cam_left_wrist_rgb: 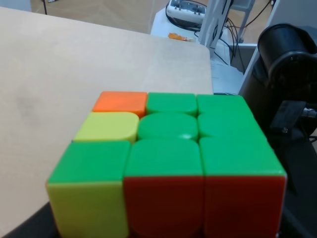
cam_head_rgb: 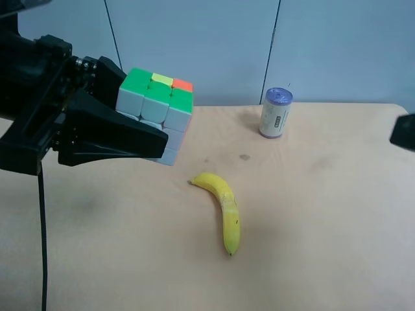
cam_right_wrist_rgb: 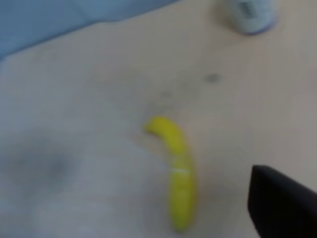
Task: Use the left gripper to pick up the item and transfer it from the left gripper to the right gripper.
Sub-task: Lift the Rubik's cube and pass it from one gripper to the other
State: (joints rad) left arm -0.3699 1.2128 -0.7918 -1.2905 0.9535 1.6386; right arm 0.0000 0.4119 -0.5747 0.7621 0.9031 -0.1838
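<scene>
The puzzle cube (cam_head_rgb: 155, 110) has a mostly green top face with one yellow and one orange sticker. It is held in the air above the table, clamped between the wedge-shaped fingers of my left gripper (cam_head_rgb: 146, 110) at the exterior high view's left. In the left wrist view the cube (cam_left_wrist_rgb: 168, 163) fills the lower middle of the frame, with red and yellow stickers on its near side. Of my right gripper only a black corner (cam_head_rgb: 403, 131) shows at the exterior high view's right edge, far from the cube. One dark finger (cam_right_wrist_rgb: 282, 206) shows in the right wrist view.
A yellow banana (cam_head_rgb: 224, 208) lies on the tan table (cam_head_rgb: 324, 214) below and to the right of the cube; it also shows in the right wrist view (cam_right_wrist_rgb: 177, 171). A white can with a purple lid (cam_head_rgb: 276, 113) stands at the back. A thin black cable (cam_head_rgb: 43, 246) hangs from the left arm.
</scene>
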